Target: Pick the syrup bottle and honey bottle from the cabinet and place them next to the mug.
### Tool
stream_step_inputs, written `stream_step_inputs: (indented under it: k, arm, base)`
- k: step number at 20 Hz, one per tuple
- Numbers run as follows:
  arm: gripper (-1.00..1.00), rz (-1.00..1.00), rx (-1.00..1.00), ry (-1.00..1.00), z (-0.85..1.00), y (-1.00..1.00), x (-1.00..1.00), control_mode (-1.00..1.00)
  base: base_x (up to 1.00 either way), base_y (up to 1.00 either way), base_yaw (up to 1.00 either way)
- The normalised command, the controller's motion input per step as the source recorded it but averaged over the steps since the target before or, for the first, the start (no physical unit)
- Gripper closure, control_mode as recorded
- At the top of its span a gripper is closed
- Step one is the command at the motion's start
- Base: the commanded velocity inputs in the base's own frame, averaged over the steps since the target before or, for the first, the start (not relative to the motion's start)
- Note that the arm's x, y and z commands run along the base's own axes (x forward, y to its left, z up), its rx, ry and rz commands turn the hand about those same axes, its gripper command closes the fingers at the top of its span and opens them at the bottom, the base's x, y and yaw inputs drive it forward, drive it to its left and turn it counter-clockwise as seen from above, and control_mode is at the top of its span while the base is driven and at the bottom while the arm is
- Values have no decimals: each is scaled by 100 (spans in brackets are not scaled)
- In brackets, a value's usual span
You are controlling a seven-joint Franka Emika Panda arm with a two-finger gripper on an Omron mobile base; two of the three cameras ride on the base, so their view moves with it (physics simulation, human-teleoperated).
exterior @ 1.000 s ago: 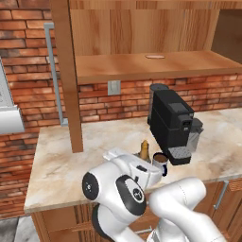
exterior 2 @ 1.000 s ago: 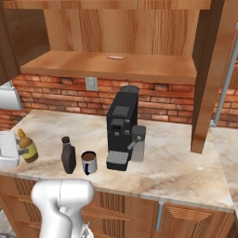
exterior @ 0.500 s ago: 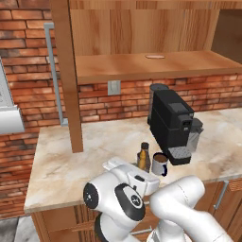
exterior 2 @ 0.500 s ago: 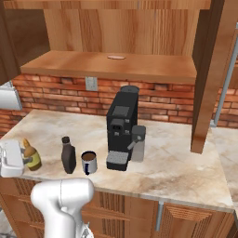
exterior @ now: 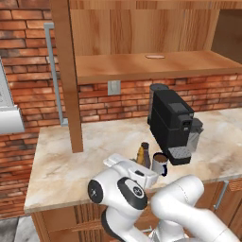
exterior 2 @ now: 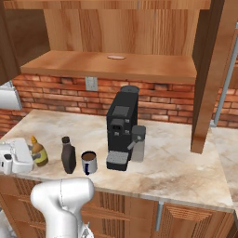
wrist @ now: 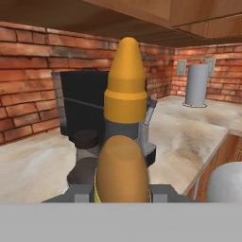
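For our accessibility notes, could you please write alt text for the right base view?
The gripper, shut on the honey bottle, holds it at the left of the marble counter, beside the syrup bottle and the mug. A black coffee machine stands right of them under the cabinet.

No readable text, brand names, numbers or signs appear in any view. The syrup bottle (exterior 2: 68, 155) on the counter shows no legible label lettering from the right base view. The honey bottle (wrist: 124, 146), close up in the hand view, shows plain amber plastic and a yellow cap with no print facing the camera. The black coffee machine (exterior 2: 122, 126) has a small grey panel on its front, but nothing on it can be read.
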Motion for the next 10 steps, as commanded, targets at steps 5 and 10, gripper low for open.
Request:
stream_step_inputs:
  k: [5, 10]
  arm:
    - [100, 2, 1, 0, 0, 9, 40, -100]
    - [100, 0, 0, 0, -9, 28, 6, -100]
  base:
    - [0, 0, 0]
    - [0, 0, 0]
